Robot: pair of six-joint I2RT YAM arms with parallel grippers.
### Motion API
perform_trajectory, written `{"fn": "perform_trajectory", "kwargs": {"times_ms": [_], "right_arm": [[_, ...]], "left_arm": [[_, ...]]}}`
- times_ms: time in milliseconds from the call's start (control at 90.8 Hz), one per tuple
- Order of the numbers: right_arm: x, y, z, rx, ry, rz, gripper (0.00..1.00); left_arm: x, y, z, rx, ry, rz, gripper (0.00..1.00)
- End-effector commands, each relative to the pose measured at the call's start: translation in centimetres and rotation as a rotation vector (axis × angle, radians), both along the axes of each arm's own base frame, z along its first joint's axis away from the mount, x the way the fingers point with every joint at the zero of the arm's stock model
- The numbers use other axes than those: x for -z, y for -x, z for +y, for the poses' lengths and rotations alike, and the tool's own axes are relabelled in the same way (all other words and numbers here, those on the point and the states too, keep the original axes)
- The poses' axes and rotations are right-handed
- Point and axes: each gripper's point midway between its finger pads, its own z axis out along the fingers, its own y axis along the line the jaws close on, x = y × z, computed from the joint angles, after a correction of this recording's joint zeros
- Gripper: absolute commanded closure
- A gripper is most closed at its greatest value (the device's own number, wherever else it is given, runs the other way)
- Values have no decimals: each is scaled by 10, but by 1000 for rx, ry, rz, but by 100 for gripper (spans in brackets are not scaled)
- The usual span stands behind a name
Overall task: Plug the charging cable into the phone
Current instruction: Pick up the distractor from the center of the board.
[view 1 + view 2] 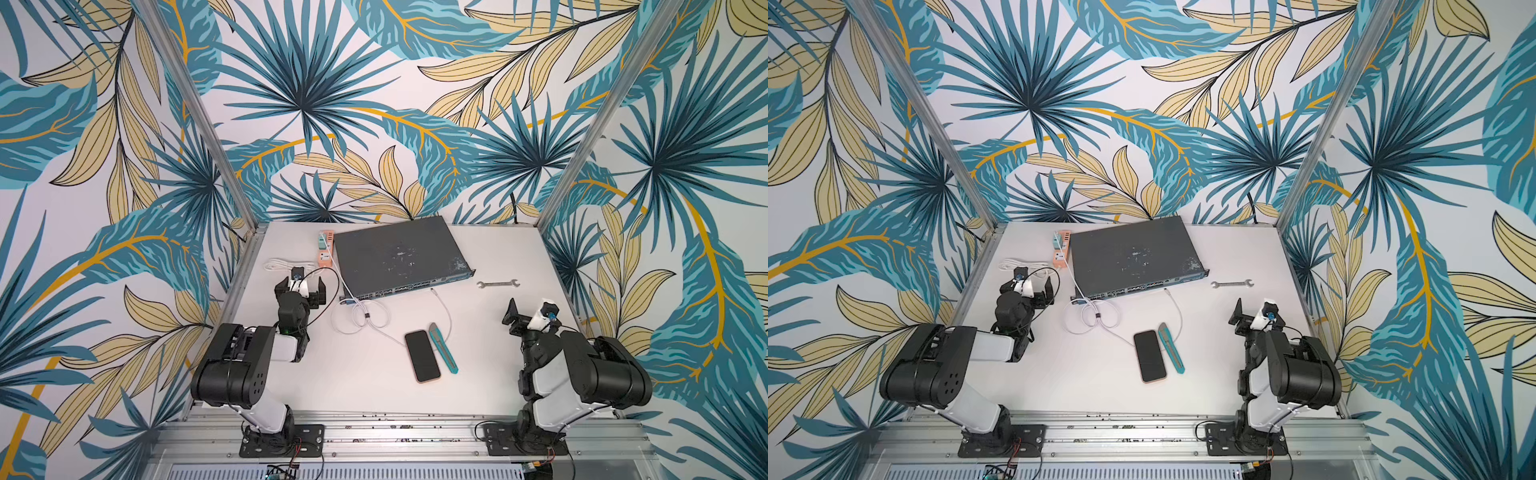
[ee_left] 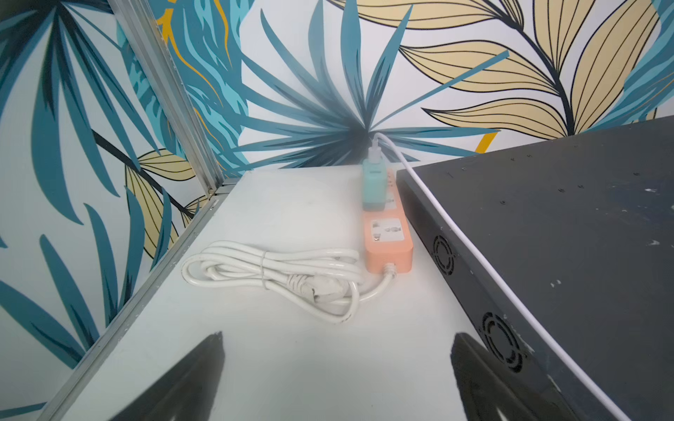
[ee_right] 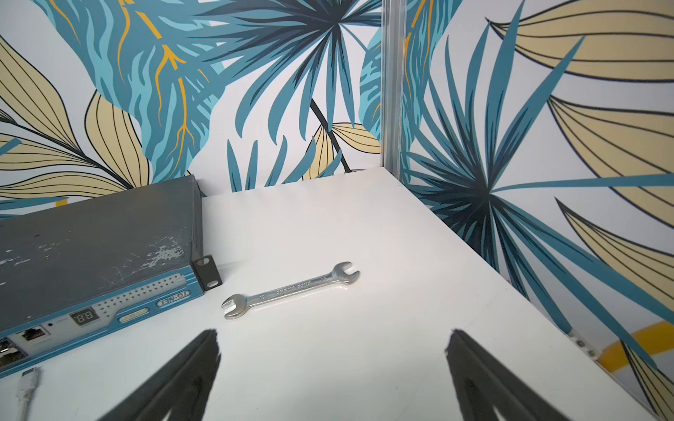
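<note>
The phone [image 1: 422, 356] [image 1: 1150, 356] lies flat with its black screen up, near the middle front of the white table. The charging cable [image 1: 360, 318] [image 1: 1094, 318] lies in loose coils behind the phone. It runs over the switch's edge [image 2: 474, 255] from a teal charger [image 2: 374, 186]. Its white connector tip [image 1: 432, 291] [image 3: 30, 379] rests free in front of the switch. My left gripper [image 1: 302, 280] [image 2: 337, 335] stands open and empty at the left, facing the back corner. My right gripper [image 1: 532, 313] [image 3: 332, 332] is open and empty at the right, short of the wrench.
A dark grey network switch [image 1: 399, 257] fills the back middle. An orange power strip [image 2: 388, 244] and its bundled cream cord [image 2: 270, 269] lie at its left. A teal utility knife [image 1: 444, 348] sits beside the phone. A steel wrench [image 3: 291, 289] lies at the back right. Patterned walls enclose three sides.
</note>
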Motion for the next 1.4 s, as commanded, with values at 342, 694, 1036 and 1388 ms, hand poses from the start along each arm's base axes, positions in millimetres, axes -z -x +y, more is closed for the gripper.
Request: {"fn": "perform_trajectory", "kwargs": {"times_ms": [342, 694, 1036, 1388], "right_arm": [[-52, 15, -8, 45, -21, -220, 0], [-55, 18, -4, 25, -5, -228, 0], [-95, 30, -53, 313, -210, -239, 0], [-129, -39, 5, 1, -310, 191, 0]], "left_arm": [[5, 7, -2, 31, -18, 32, 0], [4, 6, 0, 31, -11, 44, 0], [-46, 19, 41, -281, 79, 345, 0], [-60, 67, 21, -254, 240, 578, 0]]}}
